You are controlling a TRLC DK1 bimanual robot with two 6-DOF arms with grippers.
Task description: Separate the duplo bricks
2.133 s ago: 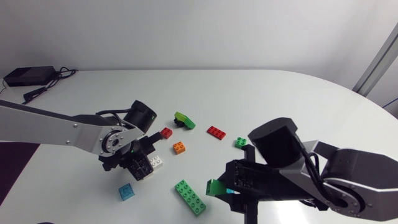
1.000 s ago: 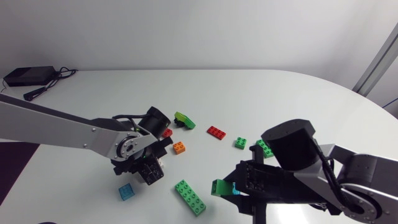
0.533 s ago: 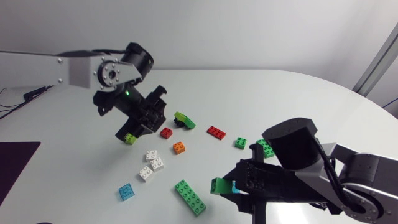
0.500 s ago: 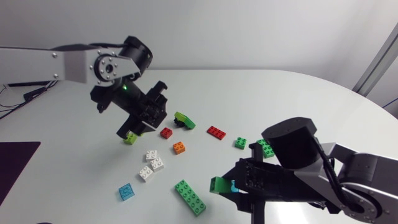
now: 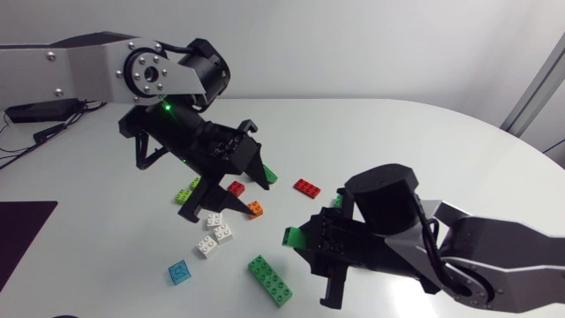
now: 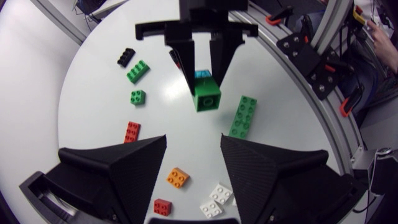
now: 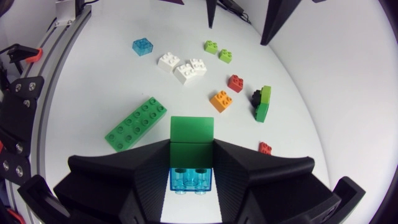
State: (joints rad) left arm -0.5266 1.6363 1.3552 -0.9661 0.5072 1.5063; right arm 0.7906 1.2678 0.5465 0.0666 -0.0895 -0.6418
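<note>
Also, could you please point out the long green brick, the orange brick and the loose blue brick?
long green brick [image 5: 269, 279]: head view, top.
orange brick [image 7: 221, 99]: right wrist view, top.
loose blue brick [image 5: 179, 272]: head view, top.

Square brick [image 5: 179, 272] left of long brick [image 5: 269, 279]

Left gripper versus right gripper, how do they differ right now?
The left gripper is open and empty; the right gripper is shut on a green-and-blue stack. The left gripper hangs above the white bricks; the right gripper is near the long green brick. Both are black and face each other.
</note>
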